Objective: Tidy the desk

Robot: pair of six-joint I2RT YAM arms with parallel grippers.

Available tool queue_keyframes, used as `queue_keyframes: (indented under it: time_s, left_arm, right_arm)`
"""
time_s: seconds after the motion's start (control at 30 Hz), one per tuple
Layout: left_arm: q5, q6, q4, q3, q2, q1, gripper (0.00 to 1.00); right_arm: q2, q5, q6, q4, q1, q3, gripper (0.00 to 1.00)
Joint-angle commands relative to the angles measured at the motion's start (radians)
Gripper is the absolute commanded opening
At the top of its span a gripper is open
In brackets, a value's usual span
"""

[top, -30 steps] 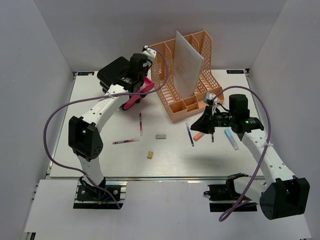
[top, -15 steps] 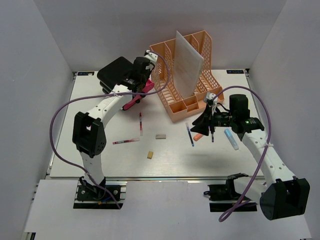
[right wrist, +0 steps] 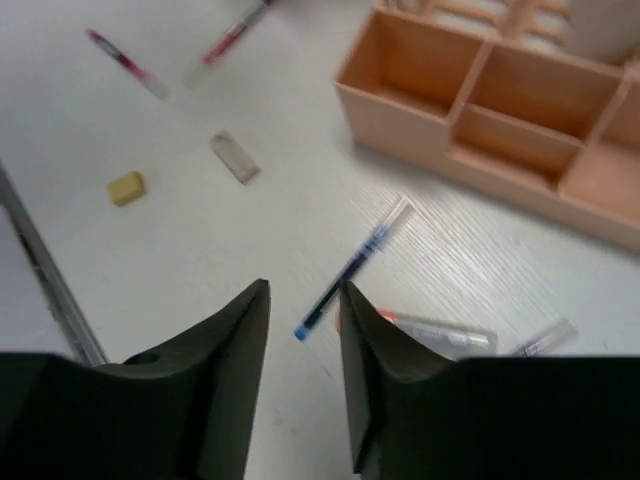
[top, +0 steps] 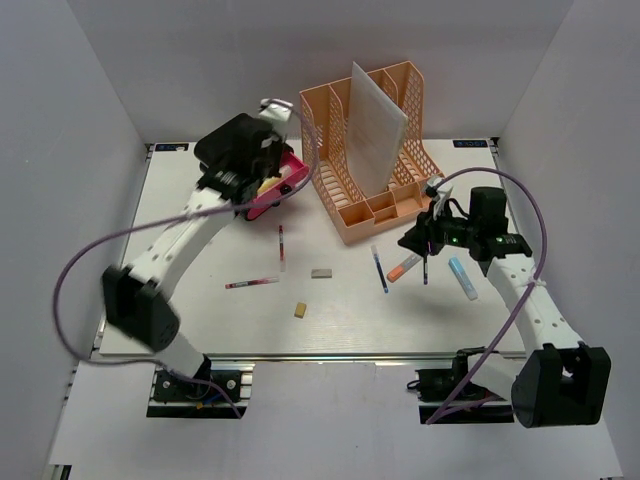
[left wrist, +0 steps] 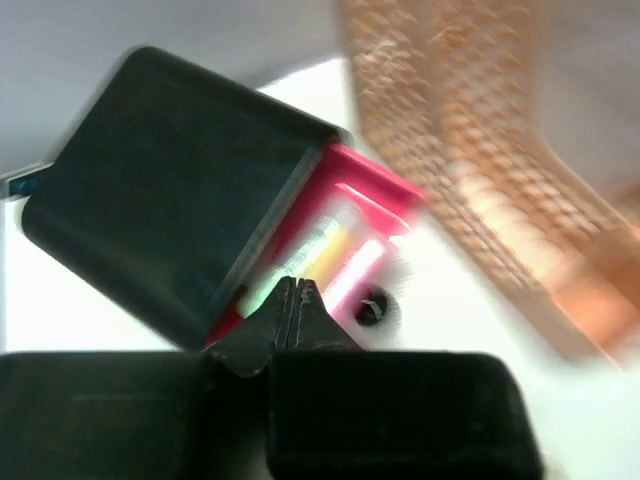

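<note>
Right wrist: right tool (right wrist: pixel 303 292) hung spread above blue pen (right wrist: pixel 356 262); judged best to straddle barrel mid-length before closing. Left tool (left wrist: pixel 292 292) was pressed together, empty.

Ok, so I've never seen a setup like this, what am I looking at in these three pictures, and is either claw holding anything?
These are two robot arms bolted at the near edge of a white desk. The wide picture looks down from above and behind them. The other two come from a camera on each wrist, so the dark shapes at the bottom are that arm's own fingers. The left gripper is shut and empty, above an open black-and-pink pencil case. The right gripper is open and empty, over a blue pen. Also on the desk: an orange file rack, two red pens, markers, a grey eraser and a yellow eraser.
</note>
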Motion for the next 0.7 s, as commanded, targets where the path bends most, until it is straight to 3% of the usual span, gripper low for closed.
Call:
queue_keyframes:
  time_s: [0.0, 0.03, 0.07, 0.13, 0.2, 0.23, 0.33, 0.47, 0.67]
  left_arm:
    - [0.286, -0.187, 0.042, -0.239, -0.324, 0.003, 0.0]
    - [0.329, -0.215, 0.087, -0.315, -0.379, 0.003, 0.0]
    - [0.449, -0.229, 0.11, -0.387, -0.431, 0.003, 0.0]
    - [0.53, -0.242, 0.174, -0.582, -0.57, 0.003, 0.23]
    - [0.601, -0.239, 0.194, -0.71, -0.646, 0.003, 0.56]
    - [0.61, -0.229, 0.208, -0.742, -0.705, 0.003, 0.61]
    - [0.636, -0.187, 0.219, -0.82, -0.767, 0.003, 0.69]
    - [0.564, -0.144, 0.165, -0.806, -0.79, -0.018, 0.72]
    - [0.56, -0.169, 0.131, -0.8, -0.798, -0.019, 0.76]
  right_arm:
    - [0.04, 0.196, 0.063, -0.008, -0.017, 0.065, 0.38]
    - [0.054, 0.225, 0.063, -0.029, -0.017, 0.078, 0.29]
    - [0.073, 0.253, 0.058, -0.051, -0.023, 0.09, 0.27]
    - [0.104, 0.34, 0.021, -0.129, -0.022, 0.124, 0.26]
    - [0.123, 0.429, 0.0, -0.175, -0.026, 0.145, 0.31]
    - [0.136, 0.466, -0.031, -0.218, -0.026, 0.164, 0.46]
    - [0.165, 0.623, -0.083, -0.255, -0.044, 0.179, 0.66]
    - [0.224, 0.721, -0.16, -0.353, -0.081, 0.191, 0.78]
    - [0.334, 0.773, -0.253, -0.412, -0.147, 0.193, 0.83]
